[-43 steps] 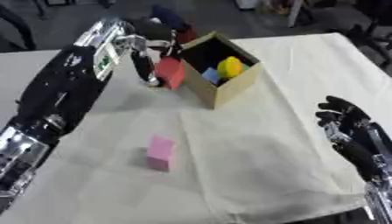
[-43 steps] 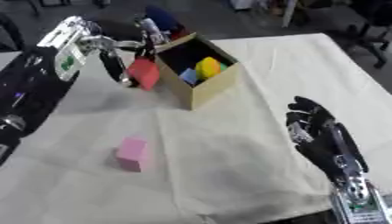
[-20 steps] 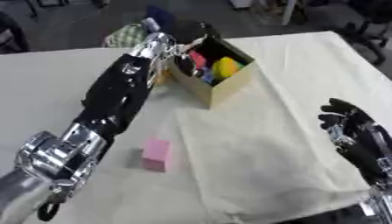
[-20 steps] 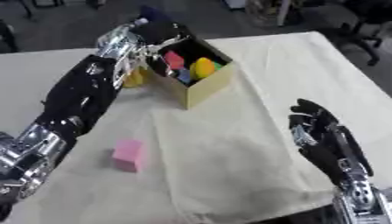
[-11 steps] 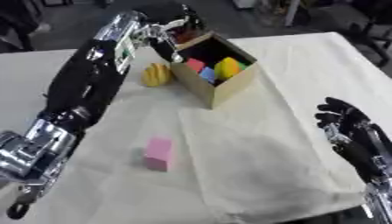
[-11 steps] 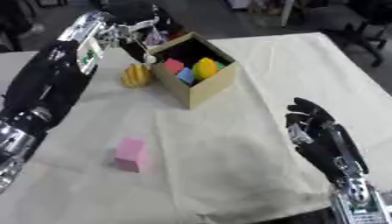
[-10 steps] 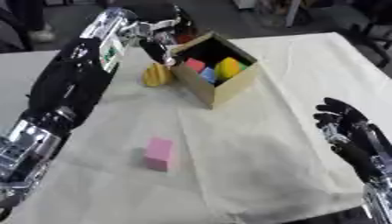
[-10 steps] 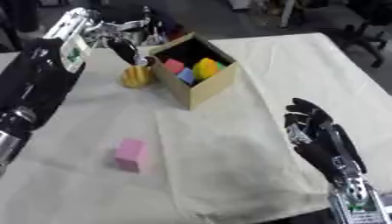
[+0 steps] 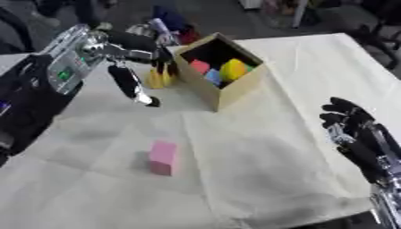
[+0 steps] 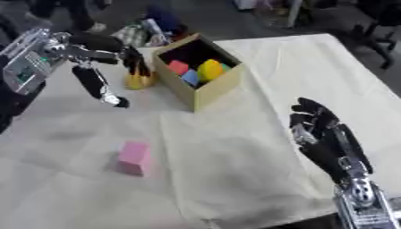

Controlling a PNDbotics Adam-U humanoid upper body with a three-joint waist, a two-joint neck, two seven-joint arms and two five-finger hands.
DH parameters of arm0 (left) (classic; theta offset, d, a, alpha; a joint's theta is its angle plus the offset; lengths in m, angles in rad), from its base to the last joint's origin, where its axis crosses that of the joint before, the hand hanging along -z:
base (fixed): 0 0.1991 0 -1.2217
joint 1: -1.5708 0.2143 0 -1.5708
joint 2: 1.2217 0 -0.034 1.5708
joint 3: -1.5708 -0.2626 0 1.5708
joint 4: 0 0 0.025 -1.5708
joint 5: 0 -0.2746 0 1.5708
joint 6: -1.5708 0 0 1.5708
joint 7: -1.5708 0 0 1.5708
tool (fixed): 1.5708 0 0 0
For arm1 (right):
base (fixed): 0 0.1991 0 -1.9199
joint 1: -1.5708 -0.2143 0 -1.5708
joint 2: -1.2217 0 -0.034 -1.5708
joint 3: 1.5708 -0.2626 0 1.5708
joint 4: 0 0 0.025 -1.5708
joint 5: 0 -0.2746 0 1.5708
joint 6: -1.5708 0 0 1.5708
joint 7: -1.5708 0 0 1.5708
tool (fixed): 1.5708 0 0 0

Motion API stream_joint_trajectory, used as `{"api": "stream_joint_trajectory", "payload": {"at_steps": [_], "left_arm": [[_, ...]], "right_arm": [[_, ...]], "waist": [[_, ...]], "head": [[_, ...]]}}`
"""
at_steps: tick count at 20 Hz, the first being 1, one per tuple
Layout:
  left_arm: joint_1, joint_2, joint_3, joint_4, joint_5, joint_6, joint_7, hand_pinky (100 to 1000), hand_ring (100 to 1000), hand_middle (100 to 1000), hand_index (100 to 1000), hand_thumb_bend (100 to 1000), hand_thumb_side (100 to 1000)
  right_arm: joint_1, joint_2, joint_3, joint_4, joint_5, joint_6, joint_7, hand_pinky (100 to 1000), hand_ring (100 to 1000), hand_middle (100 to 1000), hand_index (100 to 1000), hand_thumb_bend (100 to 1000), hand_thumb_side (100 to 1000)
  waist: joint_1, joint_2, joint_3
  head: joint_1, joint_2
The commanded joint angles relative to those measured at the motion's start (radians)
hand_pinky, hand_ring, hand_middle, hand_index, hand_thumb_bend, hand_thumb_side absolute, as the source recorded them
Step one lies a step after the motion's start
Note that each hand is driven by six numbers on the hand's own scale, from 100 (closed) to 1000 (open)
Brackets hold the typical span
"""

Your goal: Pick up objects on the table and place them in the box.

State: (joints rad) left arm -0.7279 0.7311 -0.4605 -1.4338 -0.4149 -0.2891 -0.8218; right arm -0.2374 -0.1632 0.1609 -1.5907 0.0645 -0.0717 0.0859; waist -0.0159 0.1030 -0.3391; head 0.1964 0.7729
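An open cardboard box (image 9: 232, 91) stands at the far middle of the cream-covered table, with red, yellow and blue pieces (image 9: 222, 70) inside. A yellow object (image 9: 159, 80) lies against the box's left side. A pink block (image 9: 163, 155) sits nearer, at left of centre. My left hand (image 9: 126, 81) hangs open above the cloth, left of the box and beside the yellow object, holding nothing. My right hand (image 10: 323, 134) rests open at the lower right, fingers up.
Dark clutter and a bag of items (image 9: 167, 27) lie beyond the table's far edge. The cloth (image 9: 258, 156) runs wrinkled between the pink block and my right hand. The table's near edge shows at the bottom right.
My left hand carried a red block to the box, left it inside, then drew back to the left and lowered its fingers. The yellow object came into sight. The right hand stayed put.
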Motion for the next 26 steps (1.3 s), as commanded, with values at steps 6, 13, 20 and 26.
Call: {"api": "stream_joint_trajectory", "payload": {"at_steps": [6, 13, 20, 26], "left_arm": [[0.028, 0.061, -0.095, -0.064, 0.069, -0.050, -0.085, 763, 742, 764, 873, 546, 432], [0.052, 0.041, -0.111, -0.087, -0.032, -0.085, -0.085, 775, 750, 777, 881, 580, 404], [0.092, 0.004, -0.101, -0.072, -0.128, -0.100, -0.085, 760, 735, 761, 869, 592, 390], [0.111, -0.014, -0.086, -0.086, -0.173, -0.113, -0.082, 701, 659, 682, 807, 550, 292]], "right_arm": [[-0.011, -0.017, -0.005, -0.011, 0.006, -0.002, -0.001, 779, 786, 774, 881, 100, 429], [-0.014, -0.018, -0.005, -0.011, 0.005, -0.002, 0.000, 779, 786, 774, 881, 100, 428], [-0.020, -0.016, -0.005, -0.013, 0.005, -0.002, 0.000, 779, 786, 774, 881, 100, 428], [-0.023, -0.014, -0.006, -0.013, 0.005, -0.001, 0.000, 779, 786, 774, 881, 100, 427]], "waist": [[0.015, -0.026, -0.002], [0.016, -0.022, -0.005], [0.014, -0.015, -0.005], [0.013, -0.012, -0.002]], "head": [[0.003, -0.003], [0.004, -0.003], [0.004, -0.003], [0.003, -0.003]]}}
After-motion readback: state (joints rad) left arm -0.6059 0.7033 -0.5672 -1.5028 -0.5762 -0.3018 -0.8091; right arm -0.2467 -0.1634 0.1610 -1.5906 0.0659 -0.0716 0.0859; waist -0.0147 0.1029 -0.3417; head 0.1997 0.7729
